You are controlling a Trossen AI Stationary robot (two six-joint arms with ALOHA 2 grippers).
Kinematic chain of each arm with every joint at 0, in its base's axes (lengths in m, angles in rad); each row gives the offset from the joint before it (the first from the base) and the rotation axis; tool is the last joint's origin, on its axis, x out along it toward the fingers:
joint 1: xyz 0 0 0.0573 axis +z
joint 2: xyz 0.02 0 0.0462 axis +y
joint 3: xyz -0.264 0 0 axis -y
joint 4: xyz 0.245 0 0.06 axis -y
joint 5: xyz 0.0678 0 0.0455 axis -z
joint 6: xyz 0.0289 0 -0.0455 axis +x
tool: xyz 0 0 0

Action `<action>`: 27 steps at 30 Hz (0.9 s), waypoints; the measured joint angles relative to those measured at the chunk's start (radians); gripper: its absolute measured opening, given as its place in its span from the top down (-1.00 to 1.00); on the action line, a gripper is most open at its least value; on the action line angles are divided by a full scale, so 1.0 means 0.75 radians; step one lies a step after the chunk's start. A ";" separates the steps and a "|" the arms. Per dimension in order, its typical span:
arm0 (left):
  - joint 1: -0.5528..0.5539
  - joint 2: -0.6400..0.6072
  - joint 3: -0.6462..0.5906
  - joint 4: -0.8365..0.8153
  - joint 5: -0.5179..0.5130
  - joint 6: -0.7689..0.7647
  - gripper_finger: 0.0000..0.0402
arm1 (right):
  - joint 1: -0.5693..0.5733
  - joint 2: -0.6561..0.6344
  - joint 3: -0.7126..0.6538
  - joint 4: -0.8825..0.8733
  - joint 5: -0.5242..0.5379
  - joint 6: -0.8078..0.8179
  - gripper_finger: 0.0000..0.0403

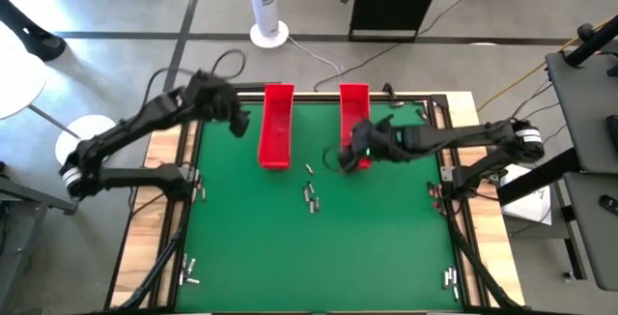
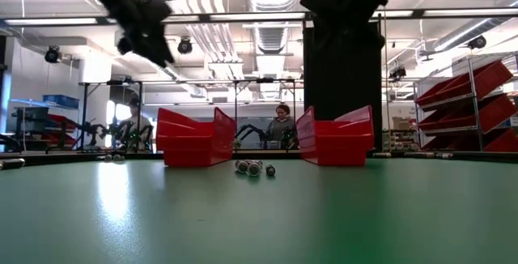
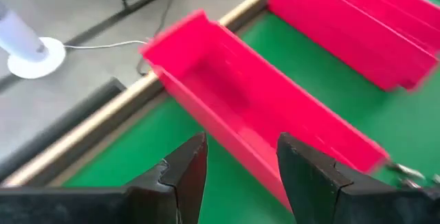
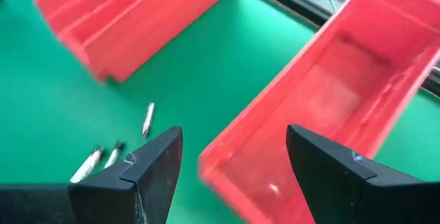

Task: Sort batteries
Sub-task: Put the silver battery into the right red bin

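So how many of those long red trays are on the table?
2. The left tray lies under the left gripper; the right tray lies under the right gripper. Both sit at the green mat's far edge.

Two long red plastic trays [image 1: 276, 128] [image 1: 354, 107] are counted side by side toward twelve o'clock on the green mat; about five small silvery cylindrical batteries [image 1: 311, 195] are seen near centre; further batteries lie by the corners at seven [image 1: 187, 274] and five o'clock [image 1: 451, 277], their number not readable.

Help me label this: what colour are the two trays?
Red trays, clearest in the high view.
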 joint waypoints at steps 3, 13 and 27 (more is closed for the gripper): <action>-0.082 -0.150 -0.200 0.119 0.000 -0.052 0.21 | 0.092 0.052 -0.010 0.051 0.045 -0.005 -0.22; -0.176 -0.241 -0.655 0.446 0.115 -0.127 0.21 | 0.342 0.271 0.015 0.417 -0.016 -0.224 -0.15; -0.404 -0.280 -0.712 0.648 0.305 -0.100 0.21 | 0.602 0.670 0.035 0.581 0.400 0.210 -0.11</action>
